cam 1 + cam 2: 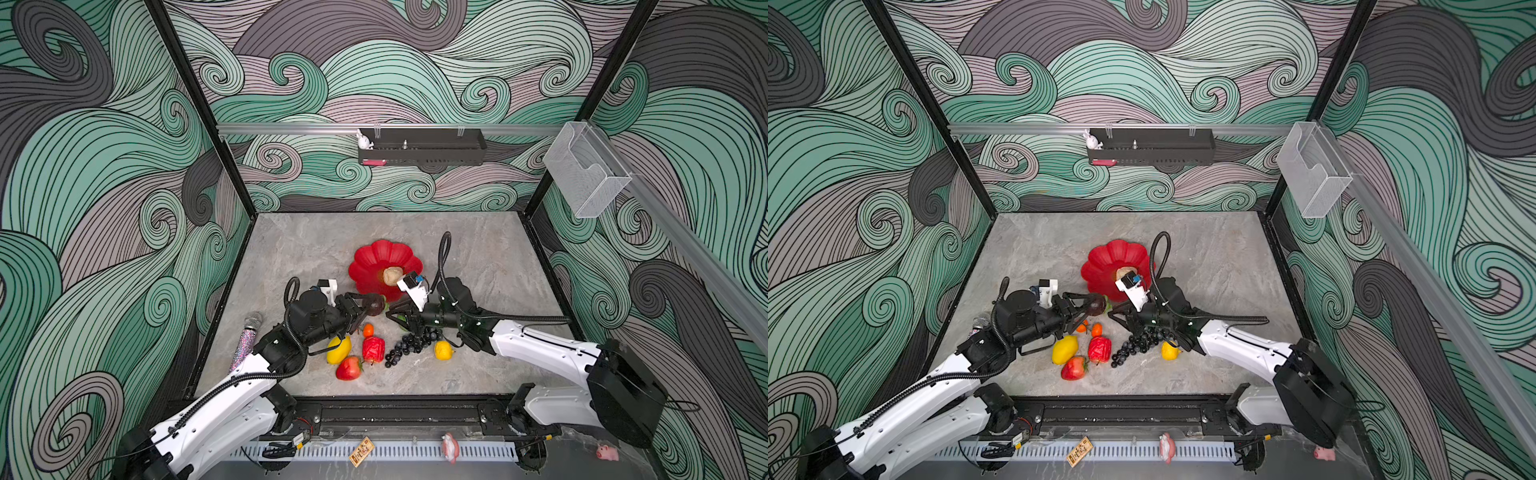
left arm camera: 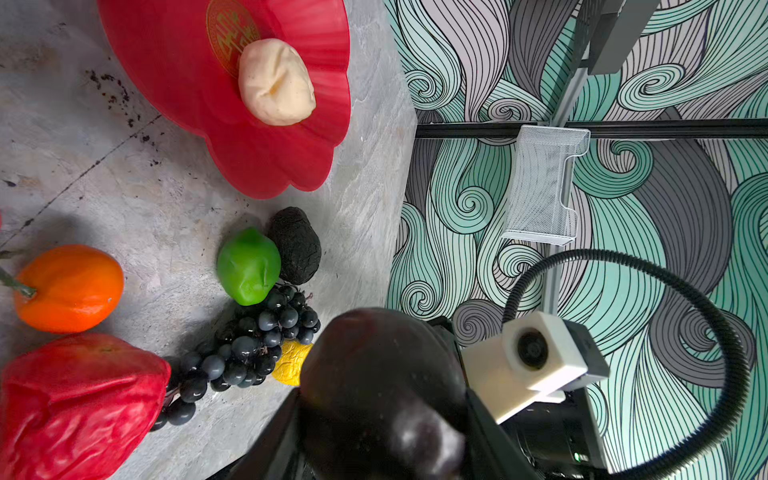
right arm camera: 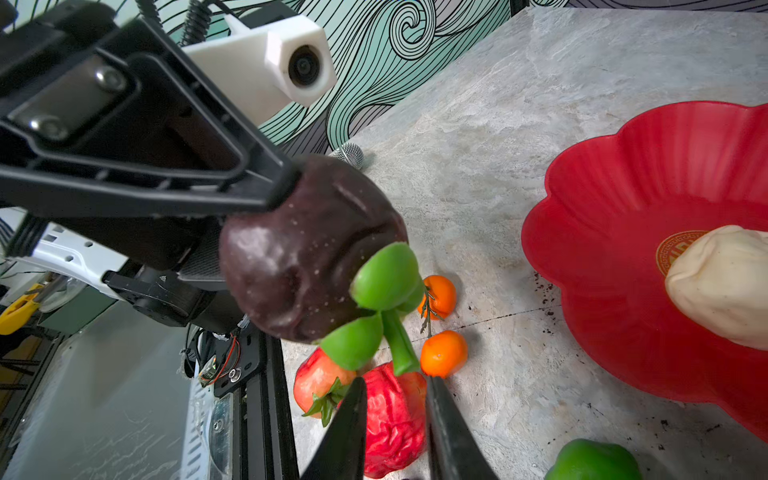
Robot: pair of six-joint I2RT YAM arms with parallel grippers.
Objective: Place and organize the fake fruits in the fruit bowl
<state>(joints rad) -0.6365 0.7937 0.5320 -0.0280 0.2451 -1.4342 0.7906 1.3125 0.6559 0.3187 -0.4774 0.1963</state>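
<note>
My left gripper (image 2: 382, 415) is shut on a dark mangosteen (image 1: 375, 304), held above the table in front of the red fruit bowl (image 1: 374, 257). Its green stem (image 3: 399, 345) points at my right gripper (image 3: 397, 380). That gripper's jaws stand narrowly apart, with the stem's end just off their tips. A cream pear (image 2: 276, 81) lies in the bowl. On the table lie a lime (image 2: 248, 266), an avocado (image 2: 296, 245), black grapes (image 1: 407, 345), two lemons (image 1: 338, 350) (image 1: 443, 350), small oranges (image 3: 442, 353), a wrinkled red fruit (image 1: 373, 349) and a red apple (image 1: 348, 368).
A glittery microphone (image 1: 247, 338) lies on the table by the left arm. A black shelf (image 1: 422, 147) hangs on the back wall and a wire-mesh bin (image 1: 584, 170) on the right wall. Pink toy figures (image 1: 450, 448) (image 1: 606, 452) sit beyond the front rail.
</note>
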